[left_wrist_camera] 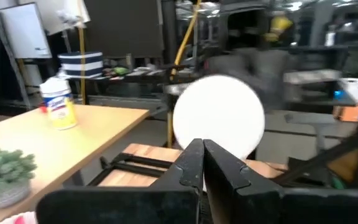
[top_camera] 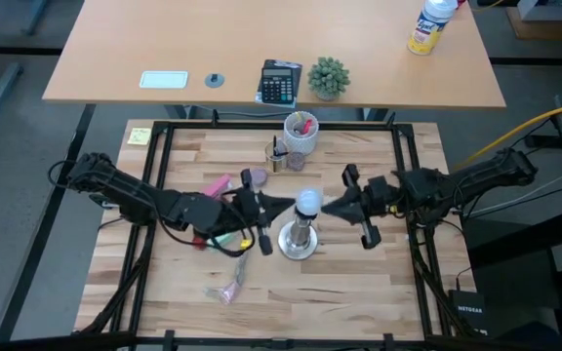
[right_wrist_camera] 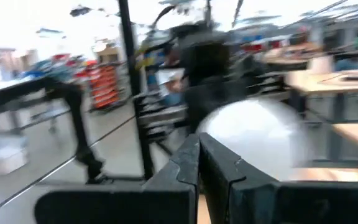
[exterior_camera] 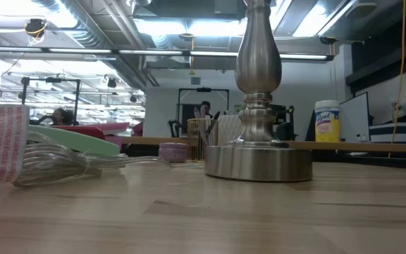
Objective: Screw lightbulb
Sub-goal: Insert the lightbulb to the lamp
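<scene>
The frosted-white lightbulb [top_camera: 307,202] sits upright on top of the silvery socket stand [top_camera: 299,241], whose round base [exterior_camera: 258,164] rests on the wooden table. My left gripper [top_camera: 288,204] is shut and reaches in level from the table's left, its tip at the globe [left_wrist_camera: 219,115]. My right gripper [top_camera: 327,207] is shut too and comes in level from the right, its tip at the globe's other side [right_wrist_camera: 253,140]. The low view shows only the stand's stem and base. The bulb's screw base is hidden. My left gripper lays its shut fingertips [left_wrist_camera: 194,155] against the left side of the bulb's globe [left_wrist_camera: 199,134], coming level from the table's left. The bulb stands upright on the stand. My right gripper lays its shut fingertips [right_wrist_camera: 194,152] against the right side of the globe [right_wrist_camera: 219,134], coming level from the table's right.
A white cup [top_camera: 301,130] with pens stands behind the stand. Pink and green oddments [top_camera: 220,185] lie under the left arm, with a clear plastic bag [top_camera: 227,288] nearer the front. A coiled clear cable [exterior_camera: 55,162] lies to the left in the low view.
</scene>
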